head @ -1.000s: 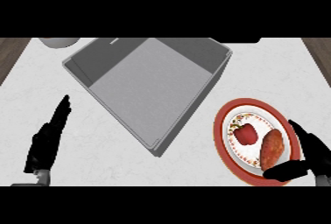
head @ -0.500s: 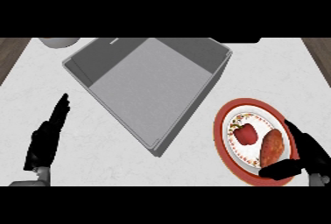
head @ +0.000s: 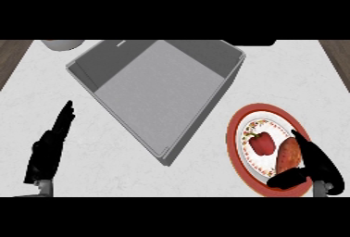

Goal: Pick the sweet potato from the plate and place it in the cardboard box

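Right hand (head: pixel 315 163) curls around oblong orange sweet potato (head: pixel 288 155) on red-rimmed plate (head: pixel 236 139); left hand (head: pixel 49 148) straight-fingered.

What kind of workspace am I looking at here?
Likely a kitchen counter: a pale marbled counter top carrying a red-rimmed plate with a sweet potato and a red pepper, beside a grey open box.

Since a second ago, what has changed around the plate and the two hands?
Very little. The right hand stays curled round the sweet potato on the plate, which has not been lifted; its thumb has closed in slightly under the potato. The left hand drifted a touch, still open on the counter. The red pepper has shifted slightly and the box has not moved.
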You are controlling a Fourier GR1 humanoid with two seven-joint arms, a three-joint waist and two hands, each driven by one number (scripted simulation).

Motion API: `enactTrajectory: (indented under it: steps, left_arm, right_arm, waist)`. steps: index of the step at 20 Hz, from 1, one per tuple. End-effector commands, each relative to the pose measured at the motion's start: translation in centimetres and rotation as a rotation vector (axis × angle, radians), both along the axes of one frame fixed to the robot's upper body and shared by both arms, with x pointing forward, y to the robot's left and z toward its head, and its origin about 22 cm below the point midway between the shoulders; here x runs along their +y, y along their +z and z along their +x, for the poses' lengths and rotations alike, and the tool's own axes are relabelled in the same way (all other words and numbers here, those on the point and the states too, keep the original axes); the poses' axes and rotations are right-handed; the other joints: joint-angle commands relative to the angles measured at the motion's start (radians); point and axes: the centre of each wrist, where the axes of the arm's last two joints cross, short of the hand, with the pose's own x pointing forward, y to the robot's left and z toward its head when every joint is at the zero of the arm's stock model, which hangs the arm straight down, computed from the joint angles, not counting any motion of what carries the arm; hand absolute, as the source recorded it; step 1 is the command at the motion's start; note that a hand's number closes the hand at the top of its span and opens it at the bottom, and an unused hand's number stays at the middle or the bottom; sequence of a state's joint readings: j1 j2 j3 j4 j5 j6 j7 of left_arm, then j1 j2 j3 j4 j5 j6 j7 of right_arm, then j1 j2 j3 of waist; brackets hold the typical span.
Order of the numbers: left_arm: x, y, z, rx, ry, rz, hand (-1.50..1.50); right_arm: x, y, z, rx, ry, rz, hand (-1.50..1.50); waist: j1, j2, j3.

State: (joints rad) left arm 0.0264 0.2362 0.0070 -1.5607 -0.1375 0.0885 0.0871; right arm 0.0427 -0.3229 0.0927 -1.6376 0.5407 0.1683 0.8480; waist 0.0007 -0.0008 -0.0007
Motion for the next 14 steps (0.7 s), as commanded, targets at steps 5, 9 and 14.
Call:
enactTrajectory:
  steps: [5,9,14]
  left_arm:
    - [1.2,-1.0,0.6,-0.005,-0.001,0.000,0.00]
    - [1.6,-0.4,-0.3,0.002,-0.004,-0.015,0.00]
    - [-1.1,-0.7,1.0,-0.007,-0.021,0.002,0.00]
  right_arm:
    - [-0.7,0.4,-0.4,-0.022,0.024,-0.030,1.50]
    - [-0.7,-1.0,0.6,-0.104,-0.007,-0.185,1.50]
    - [0.9,0.6,3.6,-0.198,0.240,-0.285,1.50]
  waist:
    - [-0.002,0.001,0.000]
    - [0.003,0.001,0.001]
    - [0.022,0.007,0.001]
